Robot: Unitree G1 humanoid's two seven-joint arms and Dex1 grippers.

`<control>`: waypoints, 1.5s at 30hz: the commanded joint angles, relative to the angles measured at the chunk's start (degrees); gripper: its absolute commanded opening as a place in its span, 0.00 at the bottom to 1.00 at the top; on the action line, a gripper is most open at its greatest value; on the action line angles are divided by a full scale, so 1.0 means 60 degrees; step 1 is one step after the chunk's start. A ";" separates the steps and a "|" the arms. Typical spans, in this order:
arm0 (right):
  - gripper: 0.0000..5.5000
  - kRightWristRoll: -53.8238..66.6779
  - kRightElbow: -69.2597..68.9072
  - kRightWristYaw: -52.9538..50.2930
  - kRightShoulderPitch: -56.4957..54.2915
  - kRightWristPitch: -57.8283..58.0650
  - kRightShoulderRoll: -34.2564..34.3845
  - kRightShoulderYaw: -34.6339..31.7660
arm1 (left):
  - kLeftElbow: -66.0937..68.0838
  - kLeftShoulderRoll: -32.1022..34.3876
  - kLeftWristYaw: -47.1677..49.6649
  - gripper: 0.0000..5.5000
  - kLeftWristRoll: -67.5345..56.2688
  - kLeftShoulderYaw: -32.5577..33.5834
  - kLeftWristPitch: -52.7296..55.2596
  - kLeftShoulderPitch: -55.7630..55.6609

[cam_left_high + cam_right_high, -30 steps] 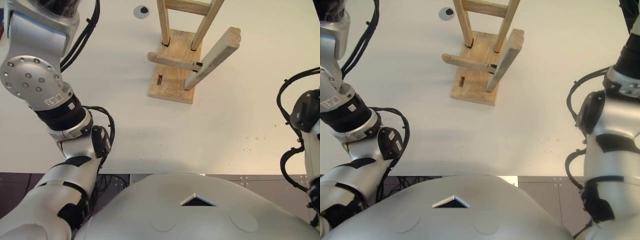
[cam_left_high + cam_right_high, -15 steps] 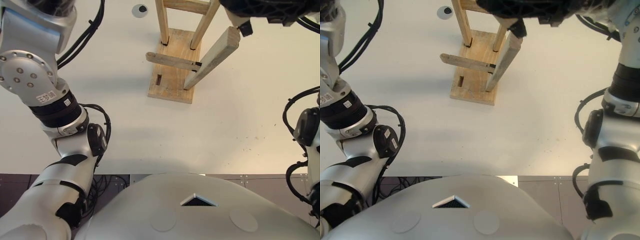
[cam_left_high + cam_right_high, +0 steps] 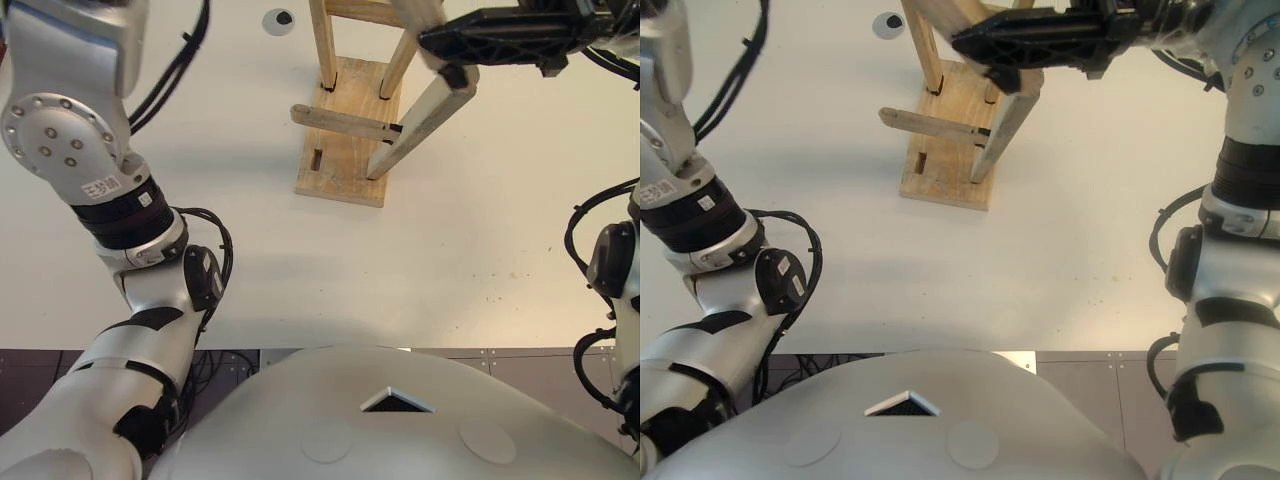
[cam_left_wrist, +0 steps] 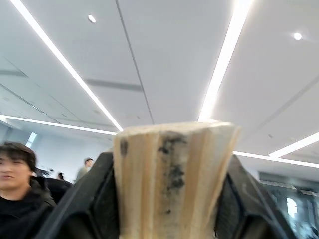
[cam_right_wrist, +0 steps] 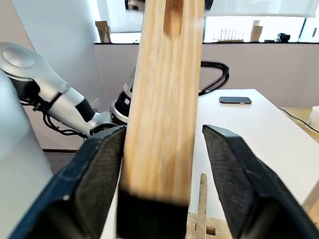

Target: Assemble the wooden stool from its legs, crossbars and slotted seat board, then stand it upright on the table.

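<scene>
Within the last second the right gripper [image 3: 440,52] was brought in from the right side of the tabletop [image 3: 480,220] and set around the loose fourth leg above the stool, where a second earlier no gripper had been seen over the stool. In the right wrist view its jaws were spread, the loose leg between them: one finger seemed to lie against the wood and a gap was left at the other, so nothing was yet gripped. The near right leg, leaning outward in its slot, was not seen to have shifted, nor was the seat board [image 3: 345,160], which lay flat toward the far edge of the tabletop with two far legs [image 3: 325,45] standing in it. A crossbar [image 3: 340,120] was carried from the leaning leg toward the left, its free end unsupported above an empty slot [image 3: 318,158]. The left gripper [image 4: 172,214] was clamped on the other end of the loose leg. The task was judged about half done: the right jaws were placed to be closed on the loose fourth leg, which remained to be fitted before the stool could be turned upright
</scene>
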 commanded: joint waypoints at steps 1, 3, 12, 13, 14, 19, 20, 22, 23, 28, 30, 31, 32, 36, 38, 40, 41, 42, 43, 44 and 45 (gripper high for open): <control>0.62 -0.0342 0.0066 0.0264 0.0058 0.0149 -0.0613 0.0193 | 0.0023 0.0559 0.0018 0.37 0.0413 0.0738 -0.0682 -0.0217; 0.67 -0.0696 -0.0033 0.0452 0.0360 -0.0026 -0.0894 0.0467 | 0.0135 0.0832 -0.0004 0.37 0.0533 0.1146 -0.0884 0.0047; 0.48 -0.2308 -0.0117 0.0306 0.1495 -0.1144 -0.1013 0.1478 | 0.2786 0.0960 -0.1495 0.37 0.3643 0.0722 -0.2361 0.1267; 0.46 -0.2310 -0.0097 0.0311 0.1529 -0.1141 -0.0997 0.1476 | 0.3158 0.0923 -0.1739 0.37 0.3942 0.0565 -0.2451 0.1353; 0.44 -0.2301 -0.0056 0.0326 0.1543 -0.1154 -0.0979 0.1476 | 0.3484 0.0879 -0.1986 0.37 0.4169 0.0430 -0.2519 0.1441; 0.42 -0.2376 0.0730 0.0854 0.1481 -0.1733 -0.1002 0.1506 | 0.4761 0.0430 -0.3047 0.37 0.5378 -0.0532 -0.2884 0.1899; 0.42 -0.2542 0.1000 0.1021 0.1427 -0.2032 -0.1045 0.1581 | 0.5043 0.0306 -0.3180 0.37 0.5579 -0.0671 -0.2990 0.1922; 0.41 -0.2846 0.1504 0.1362 0.1272 -0.2472 -0.1146 0.1751 | 0.5440 0.0117 -0.3442 0.37 0.5792 -0.0867 -0.2998 0.1935; 0.41 -0.2954 0.1756 0.1510 0.1170 -0.2617 -0.1155 0.1796 | 0.5566 0.0066 -0.3575 0.37 0.5876 -0.0963 -0.2960 0.1951; 0.40 -0.3128 0.2042 0.1654 0.1236 -0.2894 -0.1020 0.1892 | 0.6236 0.0527 -0.4296 0.37 0.6757 -0.1644 -0.2834 0.2201; 0.39 -0.3128 0.1992 0.1637 0.1326 -0.2901 -0.0980 0.1891 | 0.6227 0.1107 -0.4791 0.37 0.7171 -0.1986 -0.2661 0.2341; 0.39 -0.3118 0.1965 0.1609 0.1373 -0.2897 -0.0973 0.1876 | 0.6202 0.1510 -0.5140 0.37 0.7415 -0.2183 -0.2531 0.2385; 0.39 -0.3109 0.1942 0.1595 0.1401 -0.2891 -0.0970 0.1872 | 0.6137 0.2039 -0.5585 0.37 0.7692 -0.2425 -0.2345 0.2454; 0.39 -0.3103 0.1850 0.1549 0.1471 -0.2900 -0.0954 0.1877 | 0.5628 0.3973 -0.7018 0.37 0.8262 -0.2812 -0.1640 0.2514; 0.39 -0.3151 0.1737 0.1497 0.1644 -0.3005 -0.0991 0.1877 | 0.5178 0.4754 -0.7518 0.37 0.8300 -0.2786 -0.1287 0.2373; 0.39 -0.3163 0.1611 0.1437 0.1827 -0.3071 -0.1051 0.1846 | 0.4680 0.5583 -0.8165 0.37 0.8451 -0.2924 -0.1015 0.2137; 0.39 -0.3148 0.1538 0.1412 0.1903 -0.3068 -0.1081 0.1823 | 0.4470 0.5925 -0.8481 0.37 0.8539 -0.3051 -0.0889 0.1969; 0.39 -0.3141 0.1478 0.1396 0.1965 -0.3064 -0.1100 0.1803 | 0.4293 0.6207 -0.8774 0.37 0.8626 -0.3217 -0.0777 0.1827; 0.39 -0.3140 0.1437 0.1385 0.2005 -0.3064 -0.1107 0.1795 | 0.4134 0.6458 -0.9059 0.37 0.8744 -0.3407 -0.0703 0.1718; 0.39 -0.3146 0.1407 0.1371 0.2043 -0.3072 -0.1106 0.1795 | 0.4024 0.6688 -0.9332 0.37 0.8941 -0.3627 -0.0751 0.1599; 0.39 -0.3146 0.1357 0.1348 0.2080 -0.3068 -0.1100 0.1804 | 0.3981 0.6851 -0.9592 0.37 0.9086 -0.3822 -0.0741 0.1403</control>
